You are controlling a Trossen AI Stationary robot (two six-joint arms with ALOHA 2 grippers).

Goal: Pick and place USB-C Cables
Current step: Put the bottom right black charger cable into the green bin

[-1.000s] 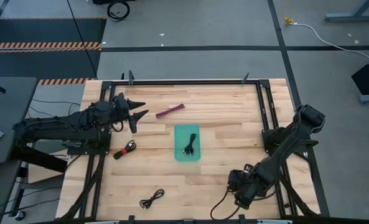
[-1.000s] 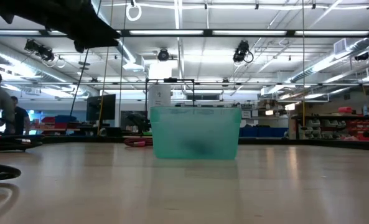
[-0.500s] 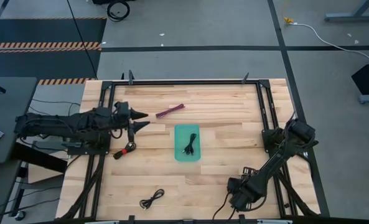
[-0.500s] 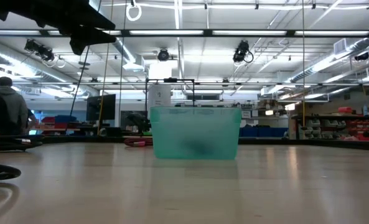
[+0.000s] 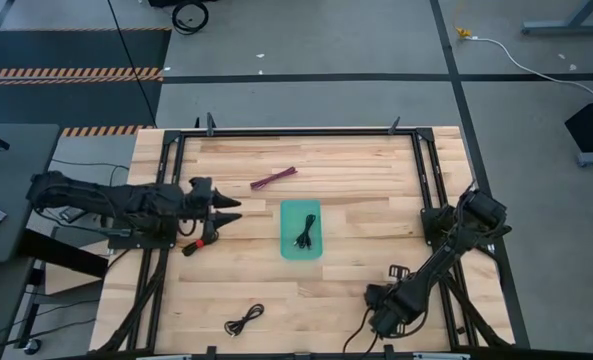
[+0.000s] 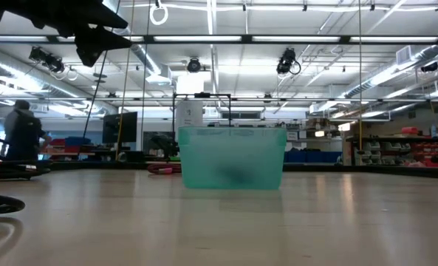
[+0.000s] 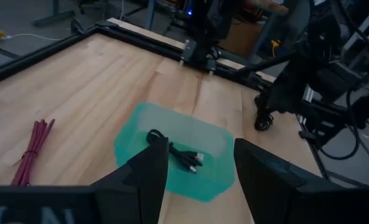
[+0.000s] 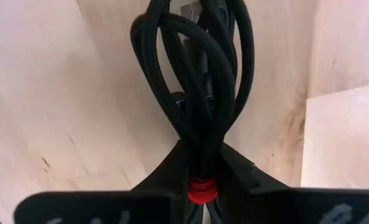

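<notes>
A teal tray (image 5: 300, 229) stands mid-table with one black cable (image 5: 305, 235) in it; the same tray (image 7: 172, 155) shows ahead of my left fingers. My left gripper (image 5: 234, 210) hangs open above the table, left of the tray, over a black cable with a red tie (image 5: 201, 240). A maroon cable (image 5: 273, 178) lies toward the far edge, and a black cable (image 5: 244, 320) near the front. At the front right, my right gripper (image 5: 378, 324) is shut on a black cable bundle (image 8: 196, 93). My right gripper pinches the black bundle between its two fingers at the gathered end by the red tie (image 8: 200, 165). The fingers point almost straight down, closed on the bundle from both sides. The loops (image 8: 172, 74) reach out ahead of the fingers over the wood; lifted or resting, I cannot tell.
A black frame (image 5: 296, 131) runs around the wooden table top. The low view shows the tray (image 6: 232, 157) mid-table and a person (image 6: 23, 133) in the room at far left. Bare wood lies between the tray and the right arm.
My left gripper has moved toward the table's near edge, ending over the black cable with the red tie. My right arm has folded lower, and its gripper has shifted slightly toward the near edge. The cables on the table and the tray have stayed put.
</notes>
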